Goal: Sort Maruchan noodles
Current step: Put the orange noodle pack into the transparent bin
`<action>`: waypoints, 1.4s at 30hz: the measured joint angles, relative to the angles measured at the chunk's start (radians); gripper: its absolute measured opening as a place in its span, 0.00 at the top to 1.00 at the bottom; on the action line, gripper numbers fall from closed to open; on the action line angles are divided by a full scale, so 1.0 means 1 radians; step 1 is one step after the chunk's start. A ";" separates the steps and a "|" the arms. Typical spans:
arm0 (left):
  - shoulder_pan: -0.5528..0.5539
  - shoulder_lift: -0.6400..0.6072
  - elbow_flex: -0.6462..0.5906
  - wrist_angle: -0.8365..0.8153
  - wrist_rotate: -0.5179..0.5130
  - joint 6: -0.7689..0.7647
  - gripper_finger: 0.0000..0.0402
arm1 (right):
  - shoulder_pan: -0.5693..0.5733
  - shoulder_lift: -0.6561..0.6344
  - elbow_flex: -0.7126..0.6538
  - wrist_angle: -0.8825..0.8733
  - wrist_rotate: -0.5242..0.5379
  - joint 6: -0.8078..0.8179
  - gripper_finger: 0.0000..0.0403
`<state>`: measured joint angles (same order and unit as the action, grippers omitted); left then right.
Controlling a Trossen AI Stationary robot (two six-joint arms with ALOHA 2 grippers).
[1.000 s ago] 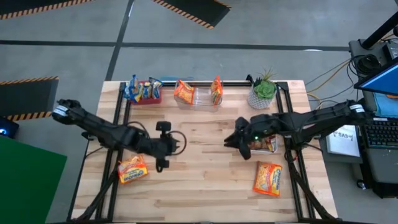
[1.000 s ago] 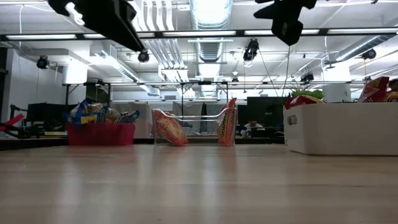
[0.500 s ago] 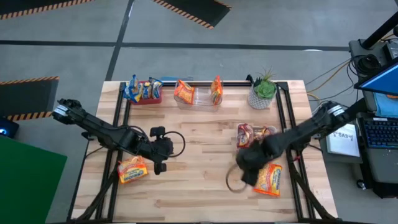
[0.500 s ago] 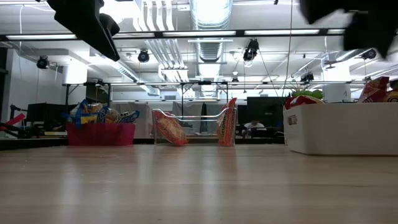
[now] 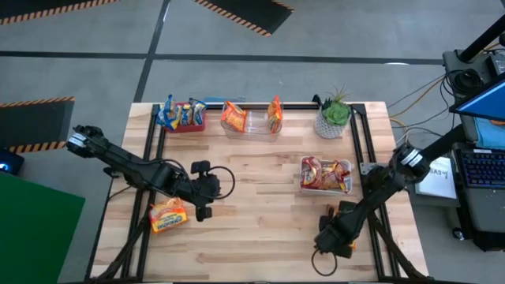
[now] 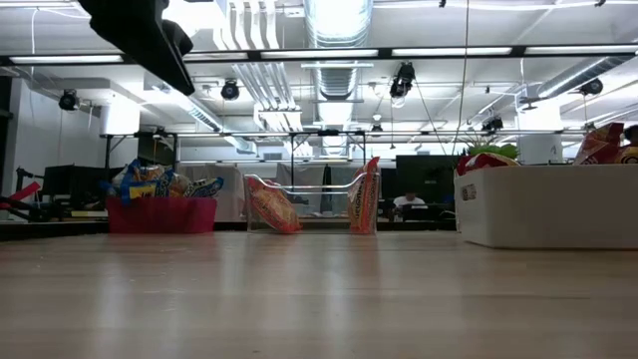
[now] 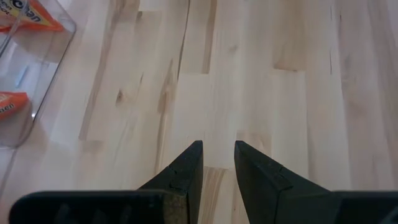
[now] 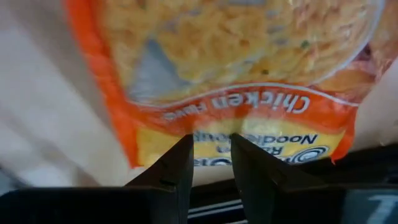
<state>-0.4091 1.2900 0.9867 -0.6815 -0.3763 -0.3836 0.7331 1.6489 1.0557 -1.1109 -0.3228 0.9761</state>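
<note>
My right gripper [image 5: 330,239] [image 8: 211,144] is open by a narrow gap low over an orange "Chicken" Maruchan packet [image 8: 236,62] that lies flat near the table's near right corner. In the high view the arm covers most of that packet [image 5: 346,208]. My left gripper [image 5: 203,192] [image 7: 217,149], also open by a narrow gap, hangs over bare wood left of the table's middle. Another orange packet [image 5: 167,214] lies flat on the table to its near left. Neither gripper holds anything. My right gripper comes at the packet from above, its fingertips [image 8: 184,144] over the printed strip at one short edge [image 8: 214,127]. I cannot tell whether they touch it. The packet lies flat on the table.
Along the far edge stand a red bin with blue packets [image 5: 180,116] [image 6: 159,212], a clear bin with orange packets [image 5: 252,118] [image 6: 314,204] and a potted plant [image 5: 333,114]. A white bin with red-pink packets [image 5: 325,175] [image 6: 548,204] sits right of the middle. Bare wood lies between the arms.
My right gripper has swung from beside the white bin toward the table's near right corner and has come down over the orange packet there. The white bin's packets now show. My left gripper has drawn back a little toward the table's left edge.
</note>
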 joint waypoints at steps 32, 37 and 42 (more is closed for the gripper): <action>-0.003 0.003 -0.084 0.307 -0.010 0.109 0.81 | -0.341 -0.110 0.247 0.286 0.281 -0.596 0.76; -0.003 0.003 -0.115 0.350 -0.009 0.083 0.81 | -0.303 -0.092 0.163 0.237 0.191 -0.527 0.76; -0.003 0.003 -0.127 0.350 -0.009 0.057 0.81 | -0.267 -0.078 0.064 0.233 0.164 -0.495 0.76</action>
<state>-0.4126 1.2934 0.8593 -0.3312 -0.3855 -0.3267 0.4661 1.5709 1.1198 -0.8781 -0.1584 0.4811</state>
